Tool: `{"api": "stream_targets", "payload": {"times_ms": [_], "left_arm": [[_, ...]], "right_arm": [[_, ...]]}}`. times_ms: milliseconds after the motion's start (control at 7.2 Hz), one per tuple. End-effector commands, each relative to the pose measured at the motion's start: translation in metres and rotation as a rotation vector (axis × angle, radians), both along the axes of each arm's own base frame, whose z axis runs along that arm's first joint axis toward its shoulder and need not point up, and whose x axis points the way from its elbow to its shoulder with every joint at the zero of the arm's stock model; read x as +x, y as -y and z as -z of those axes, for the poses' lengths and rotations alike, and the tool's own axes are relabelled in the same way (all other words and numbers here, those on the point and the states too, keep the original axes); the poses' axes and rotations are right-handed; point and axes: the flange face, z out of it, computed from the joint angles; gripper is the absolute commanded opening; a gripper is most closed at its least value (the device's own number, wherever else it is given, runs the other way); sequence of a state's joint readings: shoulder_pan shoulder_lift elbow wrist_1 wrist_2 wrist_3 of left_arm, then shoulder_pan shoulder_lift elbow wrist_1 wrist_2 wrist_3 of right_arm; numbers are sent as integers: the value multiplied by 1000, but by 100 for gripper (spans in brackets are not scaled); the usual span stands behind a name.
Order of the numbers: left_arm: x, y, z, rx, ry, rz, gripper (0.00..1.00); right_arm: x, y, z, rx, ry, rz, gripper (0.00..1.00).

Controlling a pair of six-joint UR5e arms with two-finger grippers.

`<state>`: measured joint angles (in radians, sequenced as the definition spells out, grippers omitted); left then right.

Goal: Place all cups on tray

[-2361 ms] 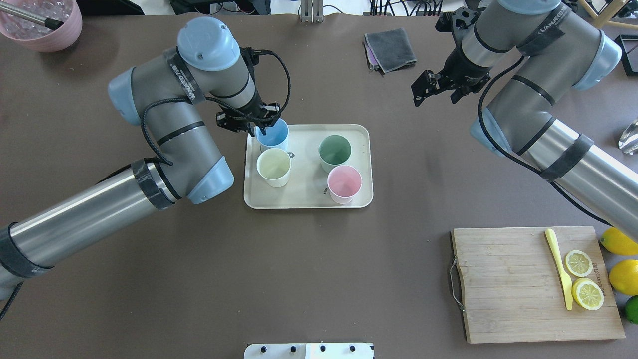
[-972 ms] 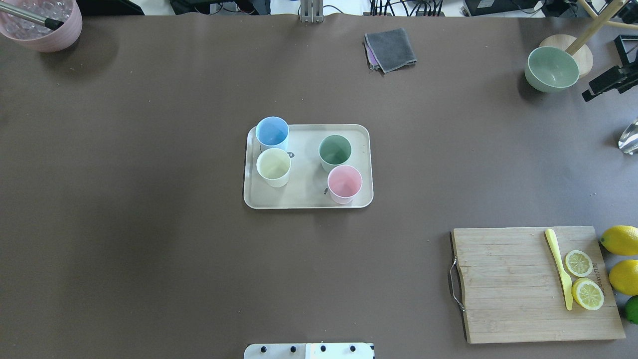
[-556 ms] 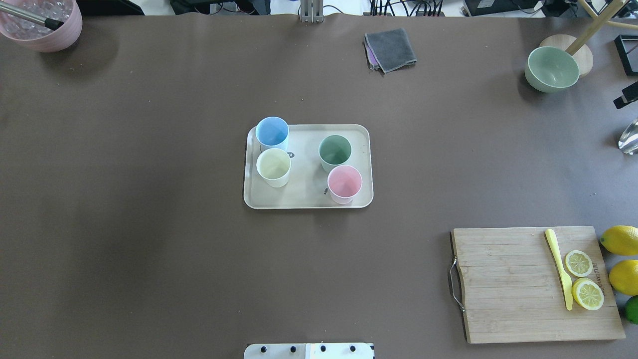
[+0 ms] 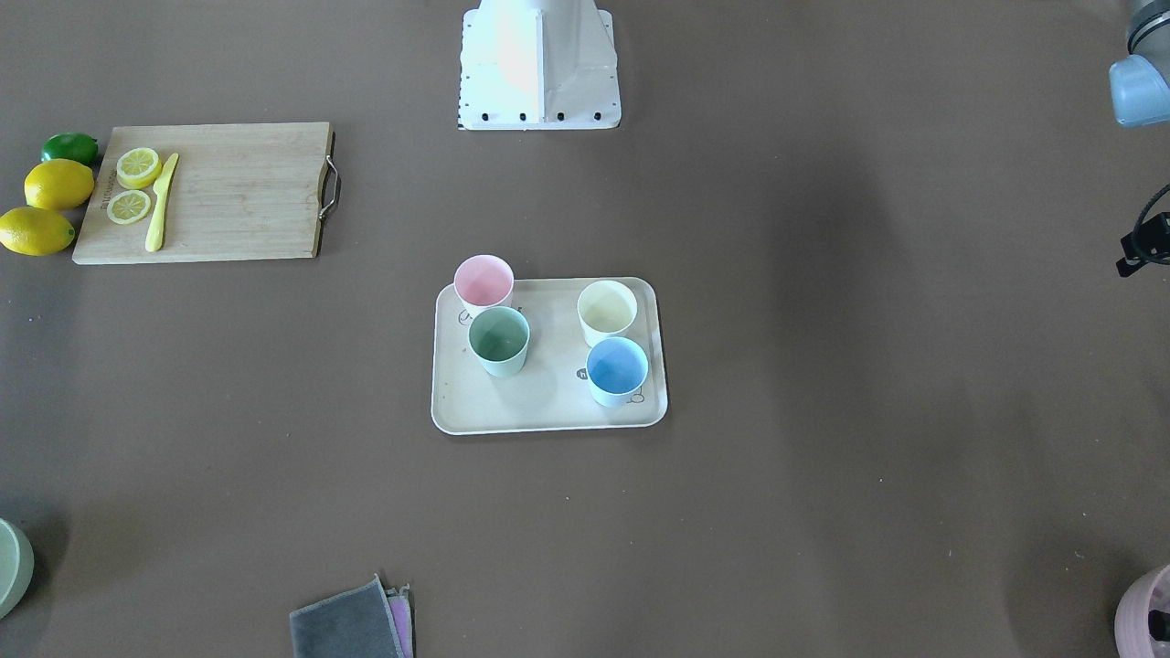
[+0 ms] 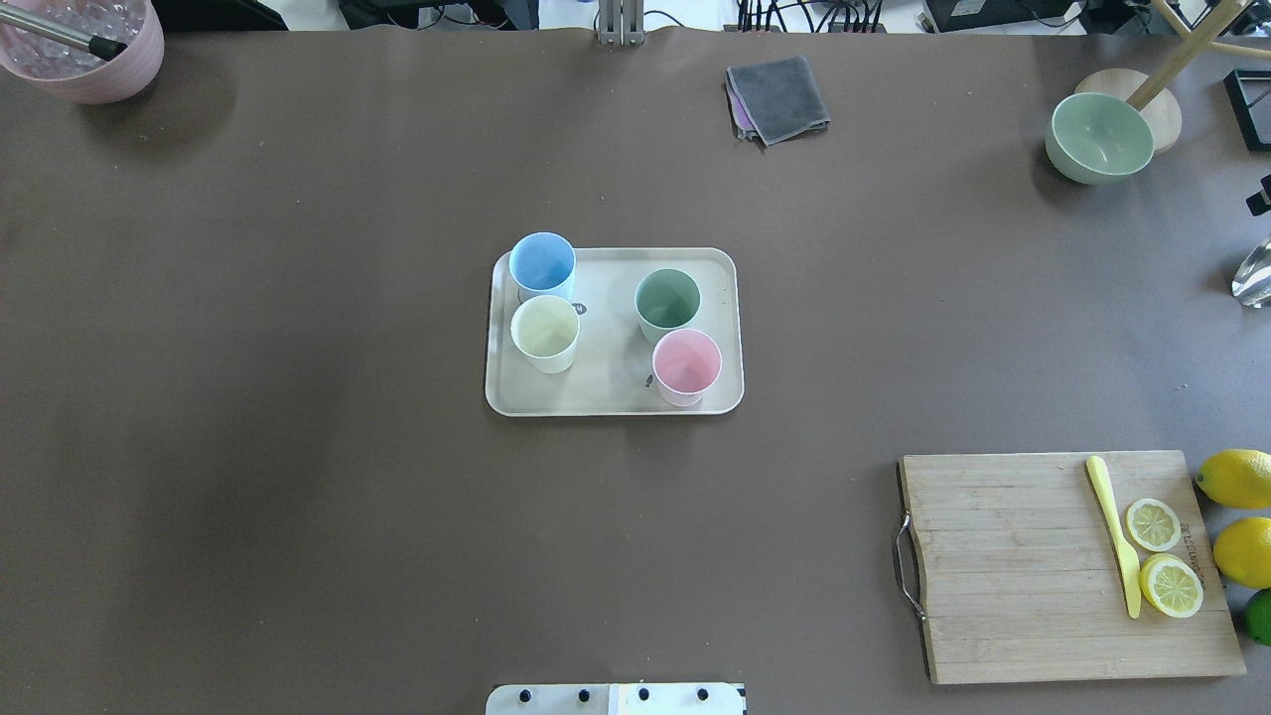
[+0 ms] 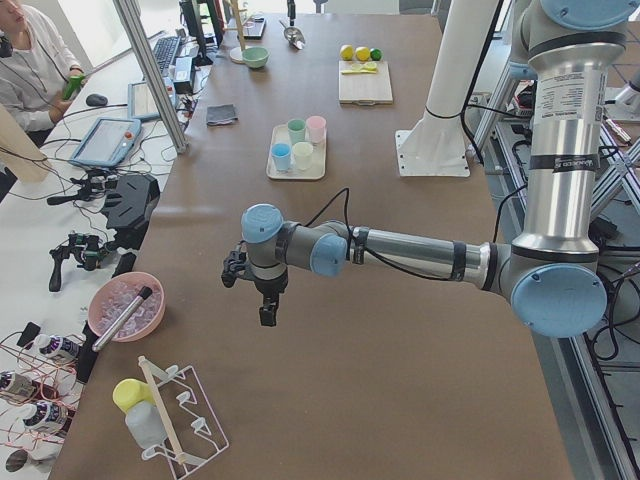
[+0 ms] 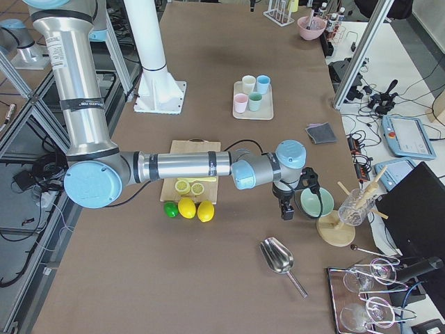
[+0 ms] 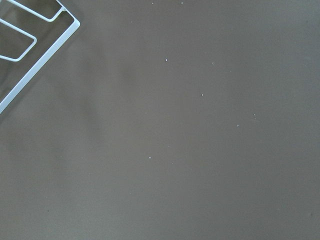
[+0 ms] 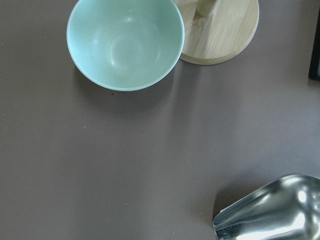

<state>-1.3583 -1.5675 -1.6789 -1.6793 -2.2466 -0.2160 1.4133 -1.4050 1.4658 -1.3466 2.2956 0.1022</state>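
Observation:
The cream tray [image 5: 606, 393] lies mid-table, also in the front view [image 4: 530, 407]. Four cups stand upright on it: blue [image 5: 542, 263], pale yellow [image 5: 544, 328], green [image 5: 667, 298] and pink [image 5: 686, 362]. Nothing touches them. My left gripper [image 6: 268, 312] hangs above bare table far from the tray, toward the table's left end. My right gripper [image 7: 285, 211] hangs near the green bowl at the right end. Both show clearly only in the side views, and both are open. The wrist views show no fingers.
A wooden cutting board [image 5: 1003, 566] with lemon slices and a yellow knife lies front right, with whole lemons [image 5: 1236, 480] beside it. A green bowl [image 5: 1098, 137], grey cloth [image 5: 779, 97], pink bowl [image 5: 79, 50], metal scoop [image 9: 270, 212] and white wire rack [image 8: 30, 45] sit around the edges.
The left gripper has let go of the blue cup and left the tray. Both arms have swung outward, out of the overhead view. The cups have not moved.

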Motion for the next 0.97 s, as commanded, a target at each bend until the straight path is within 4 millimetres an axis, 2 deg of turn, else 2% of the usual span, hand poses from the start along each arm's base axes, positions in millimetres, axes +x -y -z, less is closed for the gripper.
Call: {"api": "stream_targets", "payload": {"times_ms": [0, 417, 833], "left_arm": [[0, 0, 8, 2, -14, 12, 98], [0, 1, 9, 8, -2, 13, 98], [0, 2, 28, 44, -14, 10, 98]], "right_arm": [[1, -6, -6, 3, -8, -2, 100], [2, -7, -3, 23, 1, -2, 100], [3, -3, 0, 31, -17, -16, 100]]}}
